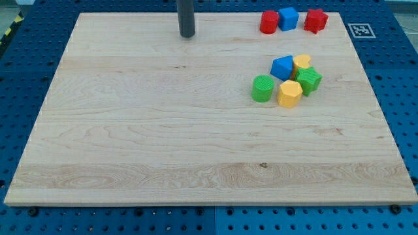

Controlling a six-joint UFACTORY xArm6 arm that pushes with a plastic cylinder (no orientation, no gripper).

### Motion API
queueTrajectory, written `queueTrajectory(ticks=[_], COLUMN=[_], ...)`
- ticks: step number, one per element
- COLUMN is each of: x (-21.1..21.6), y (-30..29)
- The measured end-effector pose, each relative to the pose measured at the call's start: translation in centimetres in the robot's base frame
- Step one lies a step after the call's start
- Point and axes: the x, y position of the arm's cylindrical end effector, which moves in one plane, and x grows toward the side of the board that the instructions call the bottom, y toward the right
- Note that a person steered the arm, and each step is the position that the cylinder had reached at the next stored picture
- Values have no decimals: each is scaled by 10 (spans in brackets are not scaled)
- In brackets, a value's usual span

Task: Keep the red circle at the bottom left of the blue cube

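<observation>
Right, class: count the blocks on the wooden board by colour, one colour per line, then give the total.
Red: 2, the red circle and a red block
Blue: 2, the blue cube and a blue block
Green: 2, a green cylinder and a green block
Yellow: 2, a yellow block and another yellow block
Total: 8

The red circle (268,22), a short, ridged plastic cylinder standing on its flat end, sits near the view's top right of the pale wooden table (163,143). The blue cube (288,18), a small plastic block resting flat on one face, lies just to the view's right of it and slightly higher in the view. Their sides look to be touching or nearly so. The red circle is thus to the left and a little below the blue cube.
</observation>
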Motion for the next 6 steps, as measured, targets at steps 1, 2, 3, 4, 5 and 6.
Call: queueTrajectory(ticks=[1,2,3,4,5,6], x=[-43,-44,-42,-42,-44,-43], y=[1,15,41,91,130,156])
